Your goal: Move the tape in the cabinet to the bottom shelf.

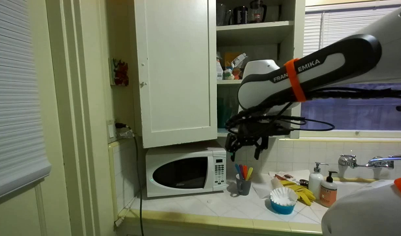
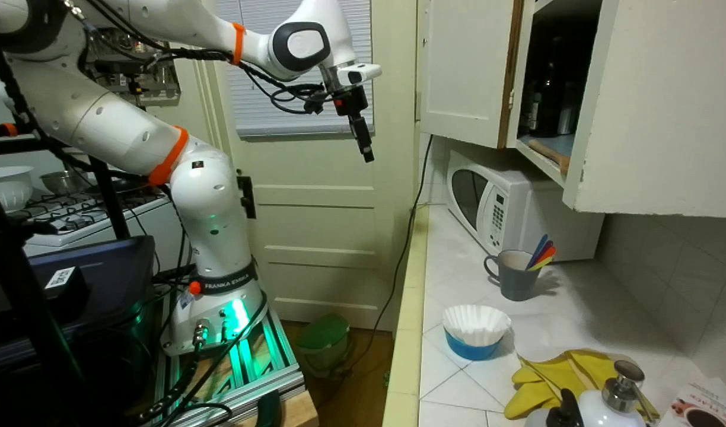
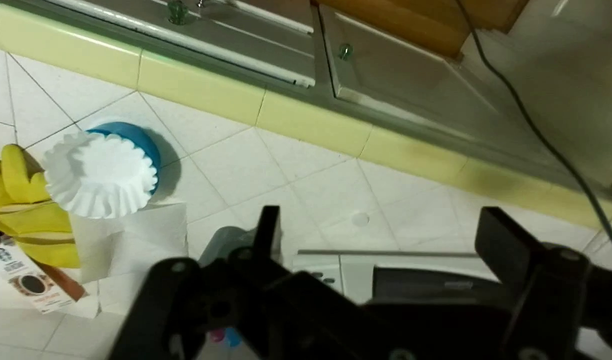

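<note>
The white cabinet point(image 1: 255, 29) stands open, its panelled door point(image 1: 177, 72) swung to one side; cabinet door point(image 2: 467, 71) and interior also show in an exterior view. The bottom shelf point(image 1: 222, 134) is partly hidden behind my arm; its bluish surface point(image 2: 560, 143) holds dark bottles and a wooden piece. Upper shelves hold a blender jar, cups, bags and a white bottle. I cannot make out the tape in any view. My gripper point(image 1: 245, 159) is open and empty, pointing down in front of the cabinet, apart from it point(image 2: 368, 159). In the wrist view the fingers point(image 3: 381, 215) are wide apart.
A white microwave point(image 1: 184, 172) sits under the door. A grey mug with coloured handles point(image 1: 243, 185), a blue bowl with paper liners point(image 1: 283, 201), yellow gloves point(image 1: 298, 191) and soap bottles point(image 1: 328, 190) stand on the counter. A black cord point(image 2: 411, 231) hangs by the counter end.
</note>
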